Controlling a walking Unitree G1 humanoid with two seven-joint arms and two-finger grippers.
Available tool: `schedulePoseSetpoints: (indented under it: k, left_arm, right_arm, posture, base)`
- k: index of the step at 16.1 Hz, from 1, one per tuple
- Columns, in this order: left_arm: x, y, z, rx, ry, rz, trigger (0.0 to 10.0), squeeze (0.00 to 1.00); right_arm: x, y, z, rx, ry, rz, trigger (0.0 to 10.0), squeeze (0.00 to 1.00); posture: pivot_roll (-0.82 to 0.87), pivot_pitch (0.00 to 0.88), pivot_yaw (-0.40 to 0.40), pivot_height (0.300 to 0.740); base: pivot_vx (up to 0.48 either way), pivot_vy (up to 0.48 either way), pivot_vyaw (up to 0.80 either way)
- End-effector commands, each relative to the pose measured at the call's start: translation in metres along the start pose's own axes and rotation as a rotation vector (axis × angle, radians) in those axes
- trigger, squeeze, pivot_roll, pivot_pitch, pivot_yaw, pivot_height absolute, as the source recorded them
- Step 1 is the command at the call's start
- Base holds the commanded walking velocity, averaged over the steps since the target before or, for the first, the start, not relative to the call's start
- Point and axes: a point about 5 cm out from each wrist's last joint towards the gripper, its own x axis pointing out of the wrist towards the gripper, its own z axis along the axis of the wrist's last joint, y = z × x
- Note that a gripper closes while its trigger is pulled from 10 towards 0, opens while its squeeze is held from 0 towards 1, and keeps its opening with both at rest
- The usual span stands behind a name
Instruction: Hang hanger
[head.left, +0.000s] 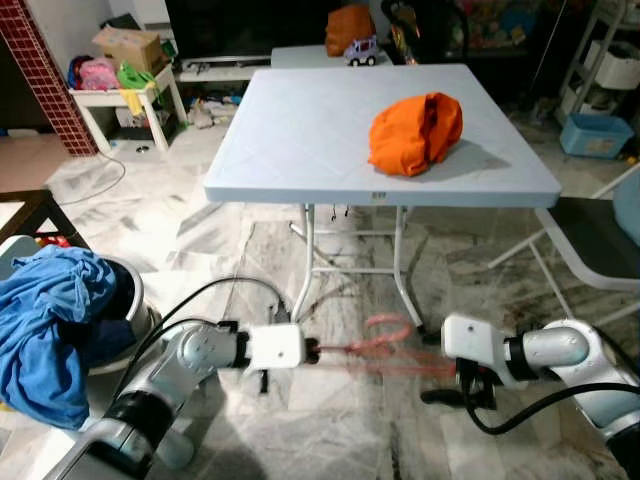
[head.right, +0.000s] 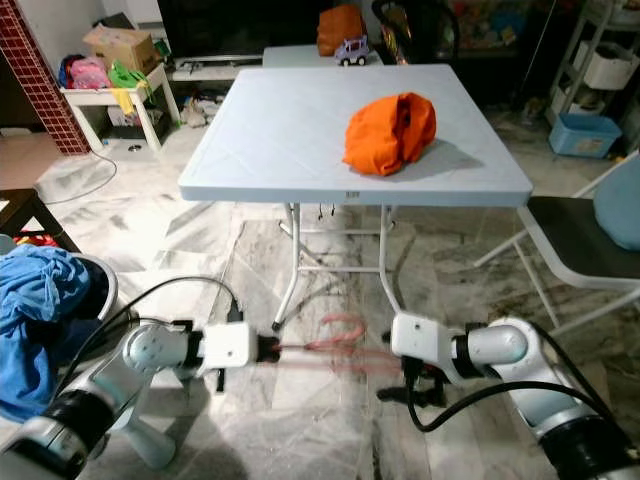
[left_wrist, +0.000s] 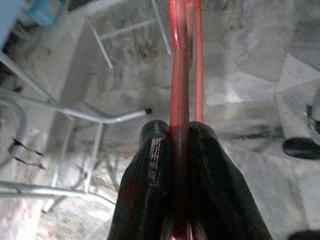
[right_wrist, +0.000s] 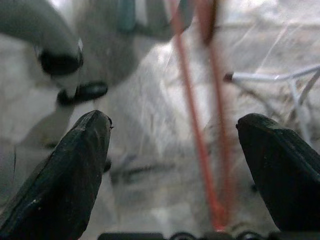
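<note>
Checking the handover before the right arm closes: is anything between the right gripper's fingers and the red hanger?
Nothing visible blocks it. The left gripper is shut on one end of the red hanger, and the hanger's bars already run between the open fingers of the right gripper, above the marble floor.

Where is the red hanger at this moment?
The red hanger is low in the head views, above the marble floor before the white table, between both arms. The left gripper clamps one end; the right gripper is open around the other.
</note>
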Motion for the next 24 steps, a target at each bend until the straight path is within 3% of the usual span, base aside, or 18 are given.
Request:
schedulePoseSetpoints:
  k: [1,4,5,6,15,24]
  left_arm:
    - [0.003,0.008,0.006,0.028,-0.021,0.031,10.0,0.0]
    - [0.012,0.01,0.015,0.04,-0.056,0.045,10.0,0.0]
    - [0.013,0.009,0.015,0.04,-0.06,0.043,10.0,0.0]
    - [0.014,0.008,0.016,0.042,-0.068,0.04,10.0,0.0]
    - [0.02,0.001,0.014,0.065,-0.072,0.018,10.0,0.0]
    - [0.022,-0.004,0.014,0.068,-0.079,0.008,10.0,0.0]
  right_arm:
    - [0.002,-0.002,0.001,-0.026,0.016,-0.002,10.0,0.0]
    - [0.008,-0.012,0.002,-0.032,0.011,-0.067,10.0,0.0]
    - [0.007,-0.016,0.002,-0.027,0.01,-0.095,3.5,0.0]
    - [0.005,-0.025,0.005,0.006,-0.016,-0.146,0.0,0.0]
    - [-0.004,-0.042,-0.001,-0.052,0.066,-0.16,0.0,0.0]
    - [-0.004,-0.034,-0.007,-0.036,0.087,-0.052,0.0,0.0]
  posture:
    - [-0.08,0.026,0.033,0.74]
    - [-0.09,0.027,0.035,0.74]
    - [-0.09,0.029,0.035,0.74]
    - [-0.09,0.029,0.037,0.74]
    - [-0.1,0.033,0.038,0.74]
    - [-0.09,0.036,0.037,0.74]
  base:
    - [0.0,0.0,0.0]
    - [0.0,0.0,0.0]
    - [0.0,0.0,0.0]
    - [0.0,0.0,0.0]
    - [0.0,0.0,0.0]
    - [0.0,0.0,0.0]
